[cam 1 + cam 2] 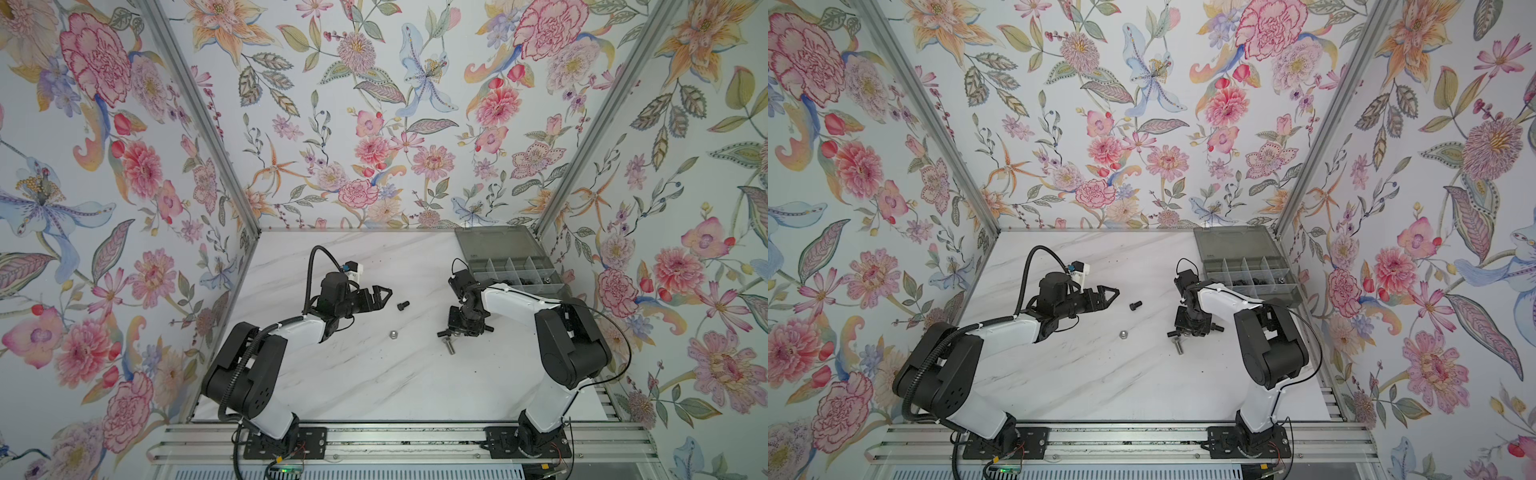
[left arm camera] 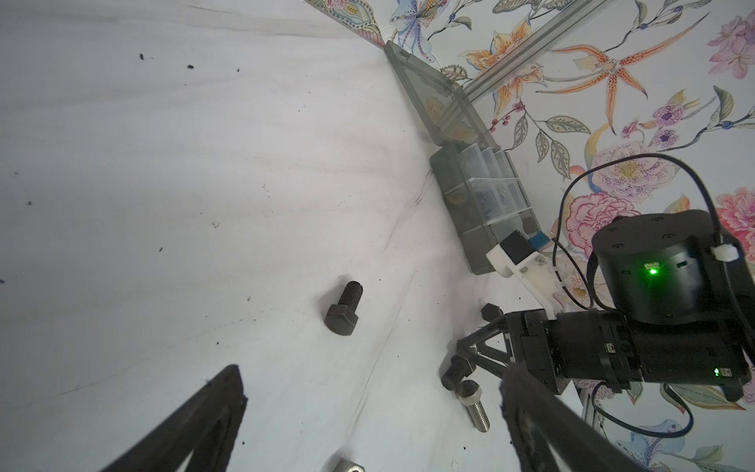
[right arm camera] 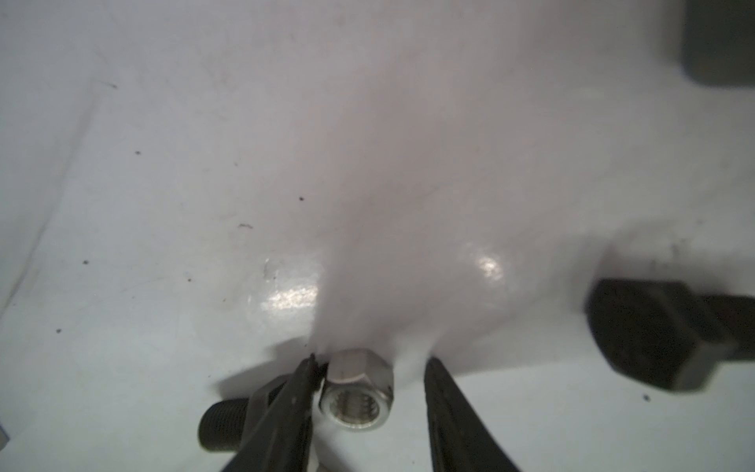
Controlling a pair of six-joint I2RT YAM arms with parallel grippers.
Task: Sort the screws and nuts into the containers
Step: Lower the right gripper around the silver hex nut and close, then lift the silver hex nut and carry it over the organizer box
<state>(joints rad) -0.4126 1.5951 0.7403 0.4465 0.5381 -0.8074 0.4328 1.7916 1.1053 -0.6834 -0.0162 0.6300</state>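
- Silver nut [image 3: 355,392] on counter [image 3: 367,163] sits between tips of right claw [image 3: 372,361], narrowly apart, one touching it.
- Left claw [image 2: 369,370] gapes wide, apart from that nut.

Left hand [image 1: 384,293], right hand [image 3: 374,361], both agape

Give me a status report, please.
Left tool open, empty. Right tool open, straddling silver nut, not yet clamped. Black screw close alongside.

On the desk [image 1: 374,386] the organiser box [image 1: 494,245] sits back right, a bolt [image 1: 403,305] lies mid-desk, a nut [image 1: 392,333] in front of it, a second bolt [image 1: 450,346] to the nut's right.
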